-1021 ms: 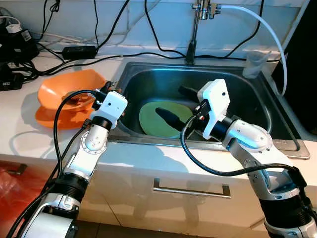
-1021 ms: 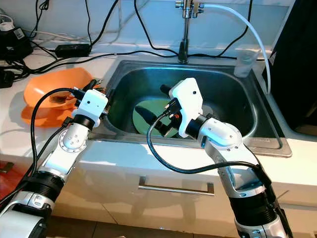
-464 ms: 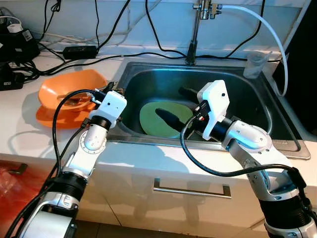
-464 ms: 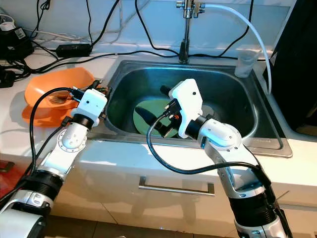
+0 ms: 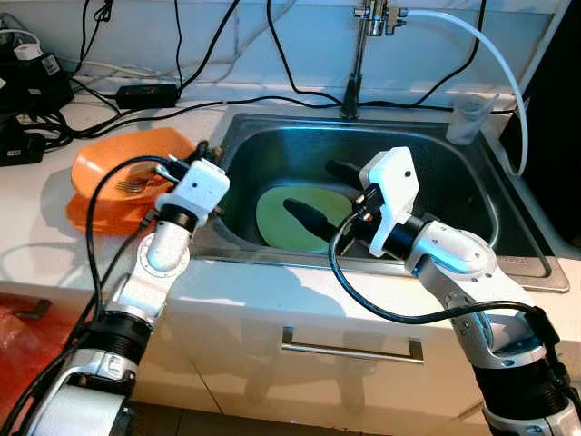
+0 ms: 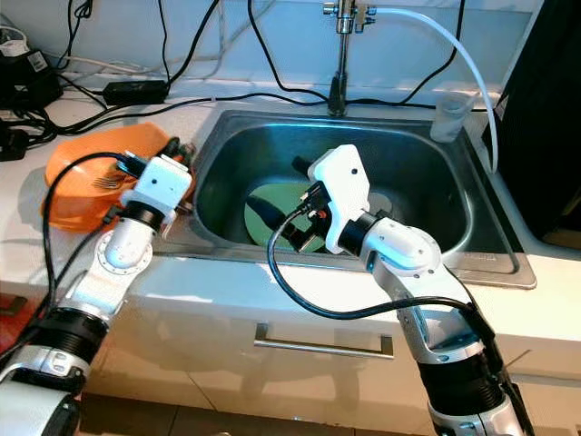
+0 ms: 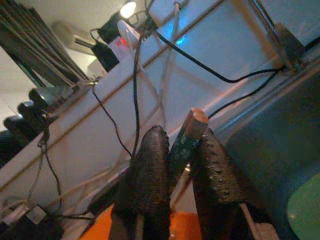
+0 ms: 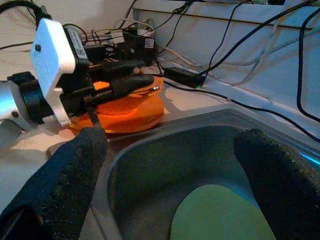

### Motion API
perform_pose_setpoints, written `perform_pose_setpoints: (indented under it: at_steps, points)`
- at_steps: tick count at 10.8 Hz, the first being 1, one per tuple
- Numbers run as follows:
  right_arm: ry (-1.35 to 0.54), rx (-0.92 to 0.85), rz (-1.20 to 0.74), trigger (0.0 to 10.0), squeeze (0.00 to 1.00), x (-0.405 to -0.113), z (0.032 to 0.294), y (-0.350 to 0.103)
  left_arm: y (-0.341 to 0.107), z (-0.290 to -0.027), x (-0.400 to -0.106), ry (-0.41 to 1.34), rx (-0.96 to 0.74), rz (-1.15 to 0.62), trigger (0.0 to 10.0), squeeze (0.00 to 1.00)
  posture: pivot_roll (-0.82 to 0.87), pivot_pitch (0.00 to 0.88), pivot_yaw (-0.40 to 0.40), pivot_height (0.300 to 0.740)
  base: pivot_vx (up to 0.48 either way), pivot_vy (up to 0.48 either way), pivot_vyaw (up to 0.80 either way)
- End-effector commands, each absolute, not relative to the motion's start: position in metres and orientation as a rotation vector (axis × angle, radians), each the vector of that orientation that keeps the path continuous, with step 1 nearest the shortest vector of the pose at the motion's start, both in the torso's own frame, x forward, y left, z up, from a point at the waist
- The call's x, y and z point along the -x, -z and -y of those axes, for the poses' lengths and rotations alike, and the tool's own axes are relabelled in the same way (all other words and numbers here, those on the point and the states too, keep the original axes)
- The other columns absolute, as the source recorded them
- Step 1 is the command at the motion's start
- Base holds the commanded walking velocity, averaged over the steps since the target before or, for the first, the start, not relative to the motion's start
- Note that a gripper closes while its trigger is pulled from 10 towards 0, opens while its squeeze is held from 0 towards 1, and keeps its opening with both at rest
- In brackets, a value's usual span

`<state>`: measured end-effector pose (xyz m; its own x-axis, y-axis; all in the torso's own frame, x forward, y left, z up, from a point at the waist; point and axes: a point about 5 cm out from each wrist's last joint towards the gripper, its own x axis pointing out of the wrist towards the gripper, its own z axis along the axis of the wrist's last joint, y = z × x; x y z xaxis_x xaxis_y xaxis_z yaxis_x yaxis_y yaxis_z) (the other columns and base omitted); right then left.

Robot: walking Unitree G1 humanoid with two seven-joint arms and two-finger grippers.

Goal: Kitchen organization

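My left gripper hovers at the sink's left rim beside the stacked orange bowls. It is shut on a thin utensil handle with a brown wooden tip that sticks out past the fingers. A metal fork shows in the top orange bowl. My right gripper hangs open above the steel sink, high over a green plate lying flat on the sink bottom. Nothing is between its fingers.
A faucet with a white hose rises behind the sink. A clear plastic cup stands at the sink's back right corner. Black cables and power bricks crowd the back left of the white counter. A drawer handle is below.
My left gripper has moved a little left and up along the sink rim, closer to the orange bowls, still holding the handle. The right gripper has barely moved.
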<state>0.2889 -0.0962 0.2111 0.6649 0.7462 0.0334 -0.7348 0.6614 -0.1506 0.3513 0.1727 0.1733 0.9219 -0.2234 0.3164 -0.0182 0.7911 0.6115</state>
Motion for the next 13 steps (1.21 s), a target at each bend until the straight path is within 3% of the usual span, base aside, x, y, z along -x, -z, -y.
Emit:
perform_pose_setpoints:
  at_steps: [1, 5, 10, 13]
  points:
    - [-0.839, 0.134, 0.103, 10.0, 0.18, -0.288, 0.096, -0.212, -0.181, -0.173, -0.352, 0.097, -0.665, 0.418, 0.0, 0.00, -0.05, 0.000, 0.053, 0.740, 0.000, 0.000, 0.00]
    - [-0.838, 0.134, 0.101, 10.0, 0.18, -0.289, 0.097, -0.212, -0.199, -0.180, -0.349, 0.064, -0.735, 0.496, 0.0, 0.00, -0.05, 0.000, 0.050, 0.740, 0.000, 0.000, 0.00]
    - [-0.836, 0.132, 0.103, 10.0, 0.18, -0.292, 0.096, -0.211, -0.205, -0.205, -0.339, 0.000, -0.827, 0.457, 0.0, 0.00, -0.03, 0.000, 0.047, 0.740, 0.000, 0.000, 0.00]
    - [-0.838, 0.135, 0.107, 10.0, 0.17, -0.293, 0.096, -0.212, -0.245, -0.205, -0.337, -0.029, -0.873, 0.581, 0.0, 0.00, -0.02, 0.000, 0.041, 0.740, 0.000, 0.000, 0.00]
